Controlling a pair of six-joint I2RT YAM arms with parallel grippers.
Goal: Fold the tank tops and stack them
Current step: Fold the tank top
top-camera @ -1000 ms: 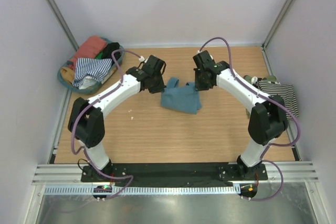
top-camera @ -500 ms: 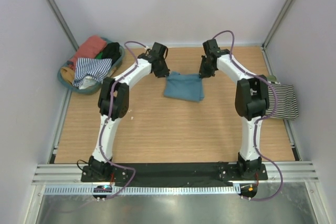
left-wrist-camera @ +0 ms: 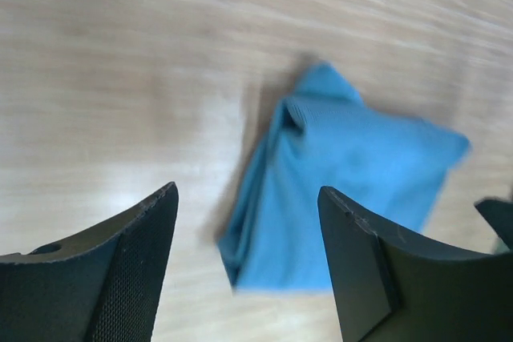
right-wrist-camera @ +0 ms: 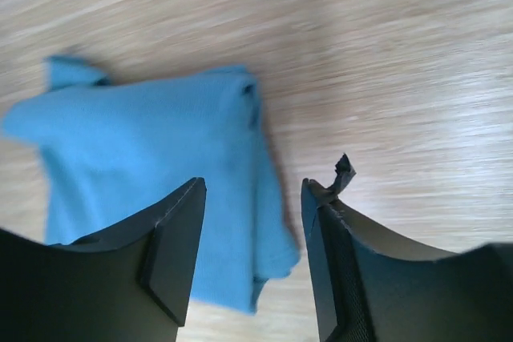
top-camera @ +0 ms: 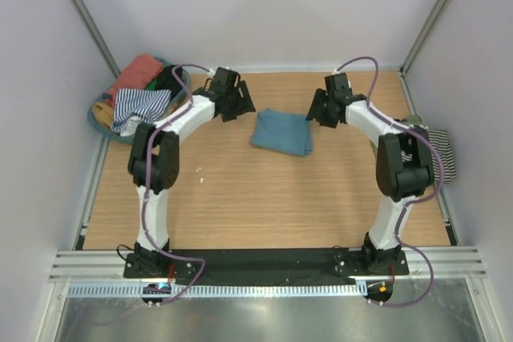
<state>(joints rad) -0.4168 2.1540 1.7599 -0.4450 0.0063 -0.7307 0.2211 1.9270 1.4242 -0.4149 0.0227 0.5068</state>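
Wooden table (top-camera: 240, 198): folded teal tank top (top-camera: 281, 132) lies toward 12 o'clock, left gripper (top-camera: 237, 105) at its 9, right gripper (top-camera: 318, 110) at its 3, both empty, fingers spread wide, likely positioned to regrasp for stacking.

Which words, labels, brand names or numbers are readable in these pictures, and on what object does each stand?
None can be read. The blue tank top shows no print or tag; left gripper and right gripper bear no markings; clothes in the basket are too small to tell.
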